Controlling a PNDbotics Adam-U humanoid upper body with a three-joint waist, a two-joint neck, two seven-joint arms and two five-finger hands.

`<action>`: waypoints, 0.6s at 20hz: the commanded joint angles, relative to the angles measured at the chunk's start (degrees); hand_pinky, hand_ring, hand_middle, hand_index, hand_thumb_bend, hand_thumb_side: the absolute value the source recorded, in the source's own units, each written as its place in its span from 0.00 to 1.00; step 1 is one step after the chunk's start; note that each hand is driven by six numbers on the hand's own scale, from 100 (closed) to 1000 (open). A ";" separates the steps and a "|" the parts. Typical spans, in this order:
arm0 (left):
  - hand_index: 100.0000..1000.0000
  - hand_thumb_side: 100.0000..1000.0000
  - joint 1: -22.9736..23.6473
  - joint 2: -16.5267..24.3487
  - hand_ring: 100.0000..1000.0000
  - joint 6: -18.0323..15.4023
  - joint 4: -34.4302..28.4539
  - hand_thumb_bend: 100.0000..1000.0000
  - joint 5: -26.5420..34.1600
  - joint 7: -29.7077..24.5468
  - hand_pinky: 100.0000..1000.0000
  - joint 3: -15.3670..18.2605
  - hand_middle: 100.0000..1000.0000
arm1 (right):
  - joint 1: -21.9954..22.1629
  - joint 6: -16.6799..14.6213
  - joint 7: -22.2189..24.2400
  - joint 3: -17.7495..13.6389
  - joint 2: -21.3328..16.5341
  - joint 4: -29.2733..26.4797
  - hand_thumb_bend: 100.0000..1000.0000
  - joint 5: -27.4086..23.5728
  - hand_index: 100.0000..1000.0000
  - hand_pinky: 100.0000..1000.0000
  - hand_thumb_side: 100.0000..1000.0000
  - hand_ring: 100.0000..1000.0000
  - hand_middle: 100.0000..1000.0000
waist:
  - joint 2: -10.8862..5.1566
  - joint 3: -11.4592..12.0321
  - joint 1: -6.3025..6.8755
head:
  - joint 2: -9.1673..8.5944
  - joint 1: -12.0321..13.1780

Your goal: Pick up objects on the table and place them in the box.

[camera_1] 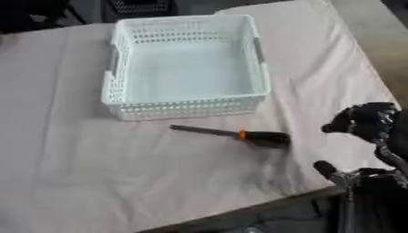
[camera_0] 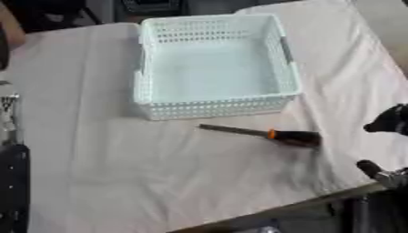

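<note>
A tool with a grey metal blade, an orange collar and a black handle (camera_0: 267, 134) lies flat on the white cloth just in front of the white perforated plastic box (camera_0: 215, 108). The box stands at the back centre and holds nothing. My right hand (camera_1: 365, 121) hovers at the table's right edge, to the right of the tool's handle and apart from it. Its fingers are spread away from the thumb (camera_1: 323, 169) and it holds nothing. My left hand (camera_0: 8, 107) shows only as a sliver at the left border, far from the tool.
A white cloth (camera_0: 119, 173) covers the table. The table's front edge (camera_0: 318, 200) runs diagonally across the lower right. My left forearm (camera_0: 12, 182) lies along the lower left border. Dark chair legs stand beyond the far edge.
</note>
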 commanded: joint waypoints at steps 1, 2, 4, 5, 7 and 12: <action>0.83 0.83 -0.78 0.32 0.76 -0.06 -0.95 0.09 0.01 -0.27 0.64 0.14 0.80 | 0.10 -0.21 -0.19 -0.16 -1.36 -1.21 0.34 0.38 0.64 0.30 0.46 0.45 0.48 | -0.72 0.11 -0.30 | 0.02 0.09; 0.83 0.83 -0.80 0.31 0.76 -0.06 -0.95 0.09 0.00 -0.26 0.64 0.15 0.80 | 0.10 -0.23 -0.22 -0.15 -1.38 -1.21 0.34 0.43 0.64 0.30 0.46 0.45 0.48 | -0.72 0.13 -0.30 | 0.02 0.09; 0.83 0.83 -0.83 0.30 0.76 -0.06 -0.95 0.09 -0.01 -0.27 0.64 0.14 0.80 | 0.05 -0.24 -0.33 -0.11 -1.42 -1.21 0.34 0.48 0.64 0.30 0.46 0.45 0.48 | -0.72 0.15 -0.31 | 0.02 0.10; 0.83 0.83 -0.84 0.29 0.76 -0.06 -0.95 0.09 -0.01 -0.28 0.64 0.13 0.80 | 0.03 -0.25 -0.39 -0.10 -1.45 -1.21 0.34 0.49 0.64 0.30 0.46 0.45 0.48 | -0.72 0.17 -0.32 | 0.02 0.10; 0.83 0.83 -0.86 0.26 0.76 -0.05 -0.95 0.09 -0.01 -0.29 0.64 0.12 0.80 | -0.01 -0.29 -0.46 -0.03 -1.54 -1.21 0.34 0.52 0.64 0.30 0.46 0.45 0.48 | -0.73 0.18 -0.33 | 0.02 0.10; 0.83 0.83 -0.88 0.19 0.76 0.02 -0.95 0.09 0.01 -0.43 0.64 0.00 0.80 | -0.61 -0.51 -0.55 0.41 -2.46 -1.21 0.34 0.42 0.64 0.30 0.46 0.45 0.48 | -0.74 0.23 -0.36 | 0.02 0.06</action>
